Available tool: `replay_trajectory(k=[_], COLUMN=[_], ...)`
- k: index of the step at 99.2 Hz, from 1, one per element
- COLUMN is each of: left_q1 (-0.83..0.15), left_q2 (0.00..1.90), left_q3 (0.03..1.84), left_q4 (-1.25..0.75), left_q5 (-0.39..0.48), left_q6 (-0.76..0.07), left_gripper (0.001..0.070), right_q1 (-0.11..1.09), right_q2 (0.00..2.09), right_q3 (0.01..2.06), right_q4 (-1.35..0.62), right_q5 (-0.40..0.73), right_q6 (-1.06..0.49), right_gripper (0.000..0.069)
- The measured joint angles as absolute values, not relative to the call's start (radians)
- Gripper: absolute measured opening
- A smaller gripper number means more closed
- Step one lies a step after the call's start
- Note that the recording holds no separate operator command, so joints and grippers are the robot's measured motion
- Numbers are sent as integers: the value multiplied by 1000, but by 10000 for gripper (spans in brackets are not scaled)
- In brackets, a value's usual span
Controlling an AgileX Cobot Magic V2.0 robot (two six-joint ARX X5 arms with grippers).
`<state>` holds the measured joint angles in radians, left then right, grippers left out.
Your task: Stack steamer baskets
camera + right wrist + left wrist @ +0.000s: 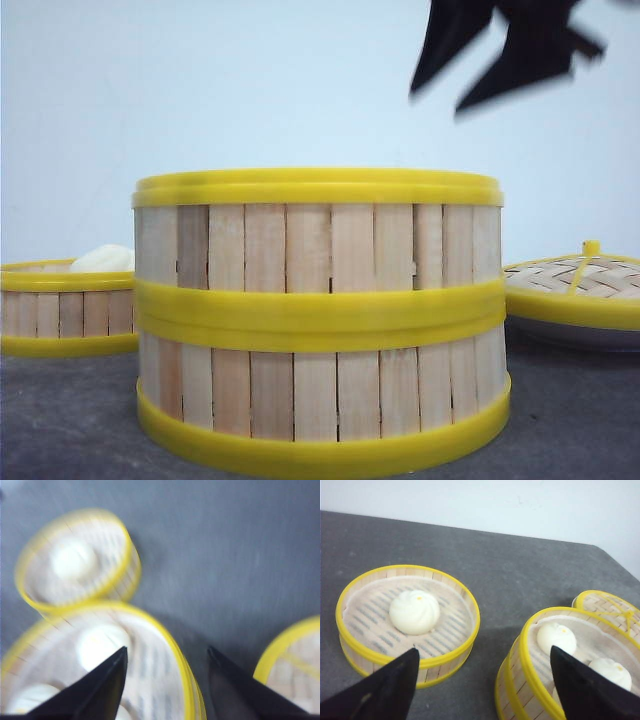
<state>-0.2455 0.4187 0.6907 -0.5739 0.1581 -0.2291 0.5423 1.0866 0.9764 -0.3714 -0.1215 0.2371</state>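
Observation:
Two steamer baskets stand stacked (320, 320) in the middle of the table, with white buns in the top one. A third steamer basket (65, 305) sits alone to the left with one bun (414, 611) in it. My left gripper (484, 652) hangs open above the gap between the single basket (445, 667) and the stack (520, 690). My right gripper (167, 650) is open above the stack's right rim (172, 642), one finger over the inside and one outside. In the front view it (437, 100) shows high at the upper right, blurred.
A flat woven lid (580, 285) with a yellow rim and knob lies on a white plate to the right of the stack, also seen as the lid (615, 605) past the stack. The dark table (520, 570) ends at a light wall behind.

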Motion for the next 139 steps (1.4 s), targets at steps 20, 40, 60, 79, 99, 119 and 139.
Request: replay_trajectory(k=[20,40,60,79,99,119,139], left_q1=[-245,-217,-143,-68,-2,23,24], left_q2=[552,779,1028,1210,1322,1383,1413], left_q3=[693,735,802,804,804,807,809], left_q4=[-530,-441,-376,-348,-318,-286,-257], left_q5=[39,-112,-117,-113,-99,-54,-46], left_q6=[-241,-249,-279,-336,-378,-398,-410], left_gripper=[509,509,509,509,500,392,365], right_q1=[552,554,554,554,554,554,554], right_q2=[898,796,770,770,770,770,770], right_q3=[995,995,995,995,995,995,995], right_q4=[-432,-492,-549,-574,-576,-576,-576], right_q5=[-123,-123,-123,-123,-123,-123,-123], right_q6=[212,206,206,205,190,186,184], right_gripper=[300,300,300,300,299,299,299])
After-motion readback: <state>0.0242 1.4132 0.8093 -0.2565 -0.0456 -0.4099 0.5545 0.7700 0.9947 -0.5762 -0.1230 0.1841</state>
